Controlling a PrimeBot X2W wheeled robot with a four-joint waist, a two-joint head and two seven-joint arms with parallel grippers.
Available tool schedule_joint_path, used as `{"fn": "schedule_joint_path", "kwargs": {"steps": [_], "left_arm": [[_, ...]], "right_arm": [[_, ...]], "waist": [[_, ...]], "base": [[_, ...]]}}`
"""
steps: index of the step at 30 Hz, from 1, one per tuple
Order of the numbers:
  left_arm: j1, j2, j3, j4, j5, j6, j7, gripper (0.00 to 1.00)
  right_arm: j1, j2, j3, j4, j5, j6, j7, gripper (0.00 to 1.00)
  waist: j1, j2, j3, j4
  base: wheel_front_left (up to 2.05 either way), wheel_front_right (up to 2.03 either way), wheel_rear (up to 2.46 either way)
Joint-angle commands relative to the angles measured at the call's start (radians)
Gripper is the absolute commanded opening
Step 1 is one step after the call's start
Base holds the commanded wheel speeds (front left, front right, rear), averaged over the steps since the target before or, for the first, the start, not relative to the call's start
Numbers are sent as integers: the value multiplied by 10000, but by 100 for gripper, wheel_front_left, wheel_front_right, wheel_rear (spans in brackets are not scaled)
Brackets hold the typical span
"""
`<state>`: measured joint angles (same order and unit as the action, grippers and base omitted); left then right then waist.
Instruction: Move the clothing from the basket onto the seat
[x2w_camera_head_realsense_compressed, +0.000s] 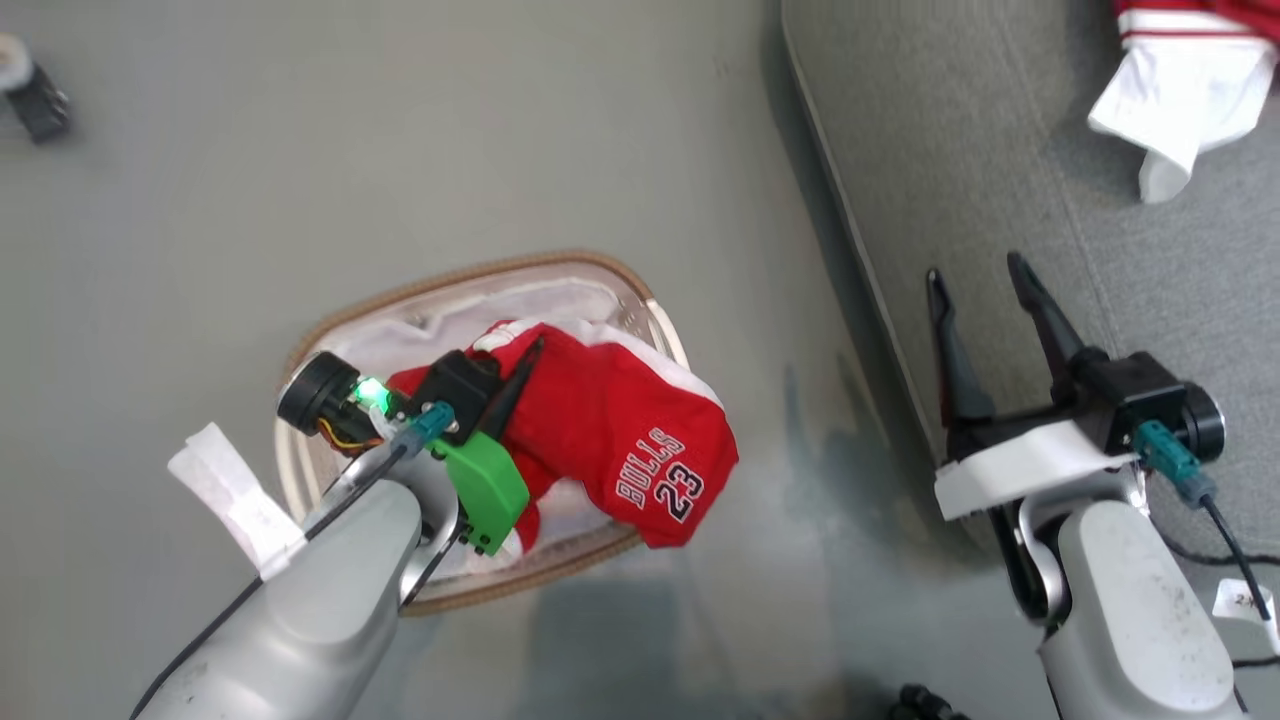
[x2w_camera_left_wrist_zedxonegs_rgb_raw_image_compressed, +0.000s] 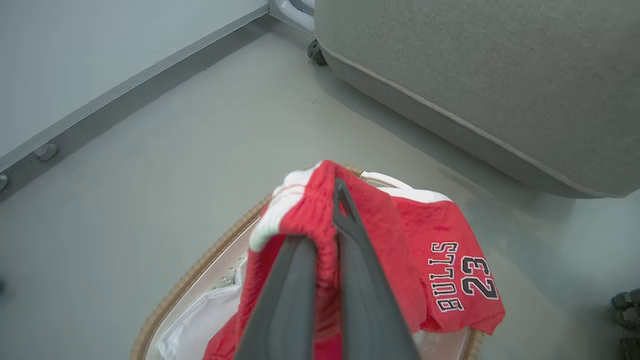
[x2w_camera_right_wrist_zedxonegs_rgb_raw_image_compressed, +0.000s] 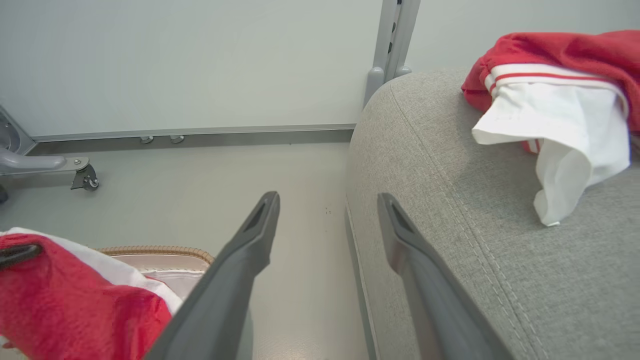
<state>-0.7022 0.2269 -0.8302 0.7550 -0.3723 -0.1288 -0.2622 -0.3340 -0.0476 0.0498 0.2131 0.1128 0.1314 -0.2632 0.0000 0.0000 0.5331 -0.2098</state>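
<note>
Red shorts (x2w_camera_head_realsense_compressed: 620, 430) (lettered "BULLS 23") are pinched in the left gripper (x2w_camera_head_realsense_compressed: 530, 360) and draped across the rim of the basket (x2w_camera_head_realsense_compressed: 470, 275). The right gripper (x2w_camera_head_realsense_compressed: 975, 268) is held spread above the edge of the seat (x2w_camera_head_realsense_compressed: 1000, 150), where another red-and-white garment (x2w_camera_head_realsense_compressed: 1180, 80) is laid.

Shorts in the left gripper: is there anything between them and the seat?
Only bare floor lies between the shorts and the seat. The open right gripper hangs over the seat's near edge, possibly in the path. Another garment lies further back.
</note>
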Motion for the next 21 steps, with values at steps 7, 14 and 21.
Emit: {"fn": "schedule_joint_path", "kwargs": {"steps": [7,14,21], "left_arm": [[548,792,-344,-1317,431,-15,-36,0],[-207,1390,-968,-2603,301,-21,118,0],[-1202,1905,-1198,-3642,61,-23,529,0]], "right_arm": [[1167,-50,-29,438,-177,-14,-24,100],[1731,-48,151,567,-137,-14,-24,100],[1503,-45,608,574,-338,-14,-24,100]], "waist": [[0,0,-3427,1159],[0,0,-4570,1314],[0,0,-5065,1385]], "base": [[0,0,0],[0,0,0],[0,0,0]]}}
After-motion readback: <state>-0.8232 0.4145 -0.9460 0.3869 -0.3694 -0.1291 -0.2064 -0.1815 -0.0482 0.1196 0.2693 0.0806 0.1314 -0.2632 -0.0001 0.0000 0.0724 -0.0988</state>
